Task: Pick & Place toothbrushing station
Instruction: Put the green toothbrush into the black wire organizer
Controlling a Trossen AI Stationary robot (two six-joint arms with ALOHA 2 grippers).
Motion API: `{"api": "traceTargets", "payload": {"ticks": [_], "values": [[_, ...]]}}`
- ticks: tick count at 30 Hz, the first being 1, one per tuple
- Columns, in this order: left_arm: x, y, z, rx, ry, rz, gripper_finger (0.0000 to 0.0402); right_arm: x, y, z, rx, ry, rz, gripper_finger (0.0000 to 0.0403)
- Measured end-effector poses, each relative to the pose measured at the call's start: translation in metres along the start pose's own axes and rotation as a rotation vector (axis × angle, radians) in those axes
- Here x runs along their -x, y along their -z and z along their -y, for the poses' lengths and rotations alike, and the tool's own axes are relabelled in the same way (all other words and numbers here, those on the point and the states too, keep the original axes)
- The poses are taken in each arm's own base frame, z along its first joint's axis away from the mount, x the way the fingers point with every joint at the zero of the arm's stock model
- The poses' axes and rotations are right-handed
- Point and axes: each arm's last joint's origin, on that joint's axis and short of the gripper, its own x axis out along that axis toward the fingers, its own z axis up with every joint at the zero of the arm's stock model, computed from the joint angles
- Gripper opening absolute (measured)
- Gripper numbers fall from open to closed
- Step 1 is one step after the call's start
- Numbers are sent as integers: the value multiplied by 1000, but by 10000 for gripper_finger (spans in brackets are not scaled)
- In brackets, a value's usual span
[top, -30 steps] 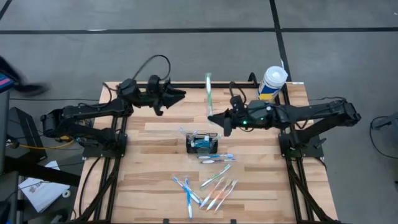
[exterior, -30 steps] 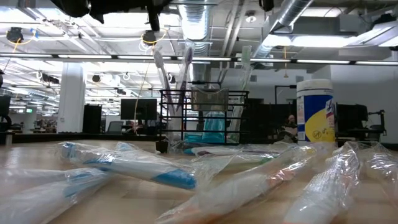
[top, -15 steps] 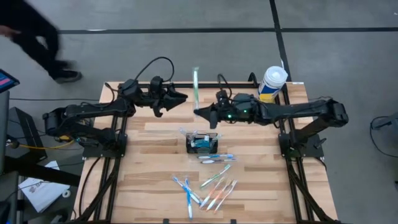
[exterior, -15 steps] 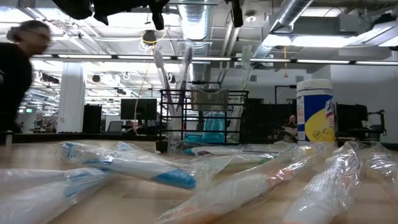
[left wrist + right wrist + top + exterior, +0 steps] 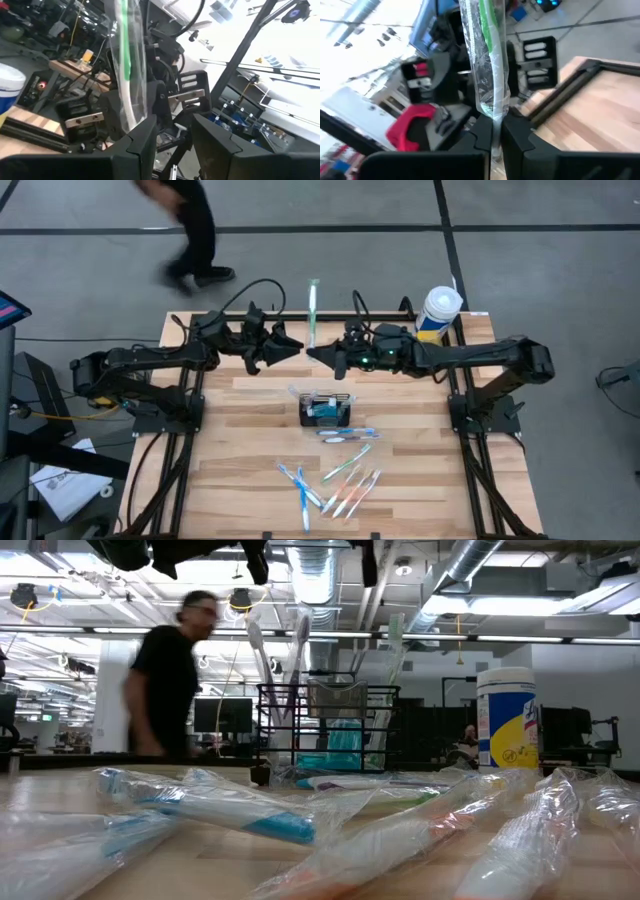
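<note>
Right gripper clamped on a wrapped green toothbrush, held upright at the surface's back edge. Left gripper partly open, empty, just beside it. Toothbrushing station sits mid-surface, toward the front from both, right arm slightly nearer.

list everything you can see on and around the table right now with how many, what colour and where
Wire-mesh caddy: one, black, table centre, a few toothbrushes standing in it.
Wrapped toothbrushes: several, blue, green and orange, loose on the near half of the table.
Held toothbrush: one, green, in clear wrap, above the far edge.
Tub: one, white, yellow-blue label, far right corner.
Table: one, light wood.
Person: one, dark clothes, walking past the far side.
Right gripper: shut on the held toothbrush.
Left gripper: open, facing it.
</note>
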Motion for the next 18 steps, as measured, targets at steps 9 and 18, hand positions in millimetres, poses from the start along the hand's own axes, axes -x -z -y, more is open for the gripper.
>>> {"api": "traceTargets", "payload": {"ticks": [9,18], "values": [[-1,1,-2,10,-1,1,117,-8,5,1,-25,-67,-29,9],[-2,0,-3,6,-1,6,117,-9,-5,-7,-1,-117,-59,9]]}}
